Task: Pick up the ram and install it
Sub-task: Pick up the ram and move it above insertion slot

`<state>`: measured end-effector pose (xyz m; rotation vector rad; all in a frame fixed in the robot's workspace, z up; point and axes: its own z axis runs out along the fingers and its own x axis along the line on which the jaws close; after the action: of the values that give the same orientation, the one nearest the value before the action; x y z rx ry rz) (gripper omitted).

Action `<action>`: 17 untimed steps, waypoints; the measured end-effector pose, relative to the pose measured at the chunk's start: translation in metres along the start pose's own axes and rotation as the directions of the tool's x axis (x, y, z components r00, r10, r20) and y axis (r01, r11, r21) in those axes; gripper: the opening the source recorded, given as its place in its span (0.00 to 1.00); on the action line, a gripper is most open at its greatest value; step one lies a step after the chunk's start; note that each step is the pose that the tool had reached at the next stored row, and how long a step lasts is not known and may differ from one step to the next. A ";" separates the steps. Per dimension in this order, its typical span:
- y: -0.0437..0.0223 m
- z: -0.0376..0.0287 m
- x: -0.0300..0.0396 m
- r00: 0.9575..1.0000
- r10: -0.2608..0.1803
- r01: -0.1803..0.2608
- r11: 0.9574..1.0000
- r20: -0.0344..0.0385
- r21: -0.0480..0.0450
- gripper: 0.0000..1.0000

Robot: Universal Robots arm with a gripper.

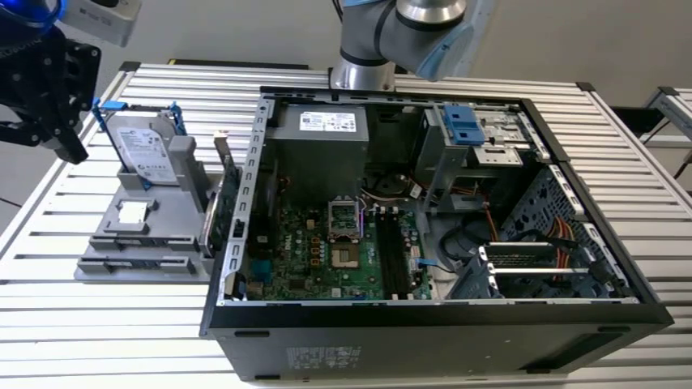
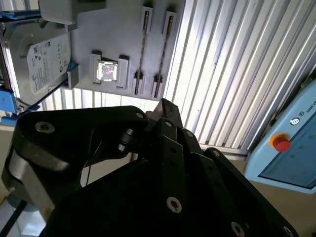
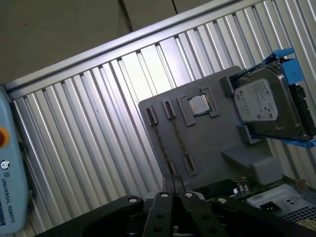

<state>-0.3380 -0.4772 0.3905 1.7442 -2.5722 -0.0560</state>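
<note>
The fingers (image 3: 168, 187) are pressed together tip to tip in both wrist views, with no gap that I can make out and nothing held between them. They touch nothing, hanging in the air above the grey holder (image 3: 217, 143) and off toward the exterior view's left of it. On the holder I count one silver hard drive (image 3: 264, 106) in blue rails, propped up at one end, and two long narrow slots (image 3: 178, 138) running side by side at the opposite end. One square processor chip (image 3: 199, 104) sits in a pocket between the drive and the slots. The ram (image 1: 215, 223) seems to be the thin sticks standing in the two long narrow slots, well apart from the fingers. One larger board (image 1: 232, 194), a card with a metal bracket, stands on edge along the holder's side that faces the case. One open computer case (image 1: 433, 324) lies just beside the holder, on the exterior view's right of it, with its motherboard (image 1: 335, 243) facing up. Holder and case both rest on one slatted metal counter (image 1: 108, 324). One pale blue control pendant (image 2: 291, 148) with a red button lies beyond the holder's slotted end, past the counter's edge and well apart from the holder
</note>
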 end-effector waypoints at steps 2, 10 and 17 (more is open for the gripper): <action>0.0000 0.0001 0.0000 1.000 -0.019 0.019 1.000 -0.001 0.000 0.00; 0.0000 0.0004 -0.0001 0.990 -0.142 0.142 0.990 -0.006 0.002 0.00; 0.0000 0.0006 -0.0001 0.972 -0.233 0.233 0.972 -0.003 0.002 0.00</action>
<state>-0.3380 -0.4771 0.3899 2.0362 -2.3520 -0.0564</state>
